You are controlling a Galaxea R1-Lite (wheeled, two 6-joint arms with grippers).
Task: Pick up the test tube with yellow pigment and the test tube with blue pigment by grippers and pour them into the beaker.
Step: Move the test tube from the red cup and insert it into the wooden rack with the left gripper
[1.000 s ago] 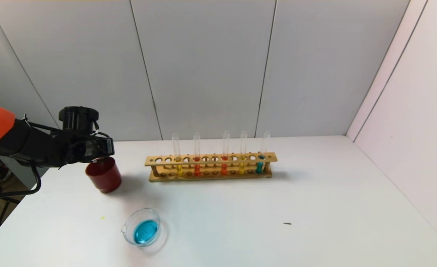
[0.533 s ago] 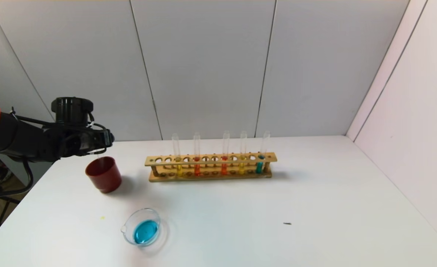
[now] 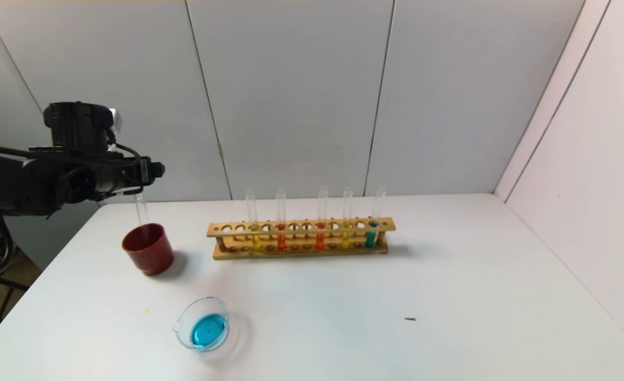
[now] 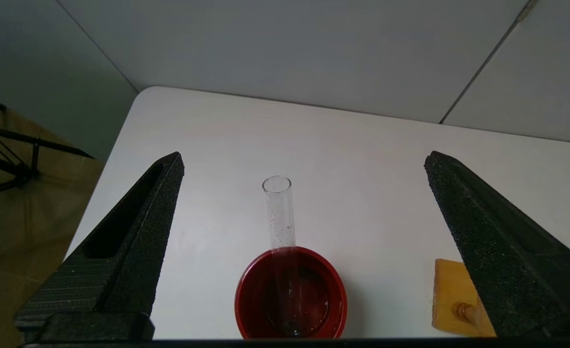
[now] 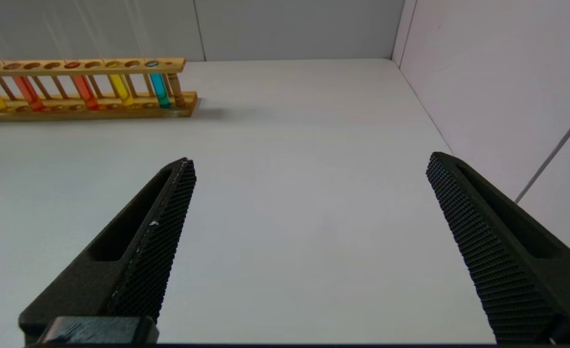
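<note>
One emptied tube (image 4: 281,212) stands in the red cup (image 3: 148,248) below our left gripper (image 4: 304,241), jaws spread wide. Blue fills the beaker (image 3: 204,324); next, we judge, comes a yellow tube (image 3: 345,233) from the rack (image 3: 301,237). Our right gripper (image 5: 309,246) idles open.

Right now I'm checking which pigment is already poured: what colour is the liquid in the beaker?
Turquoise-blue liquid in the beaker; the head view shows it best.
</note>
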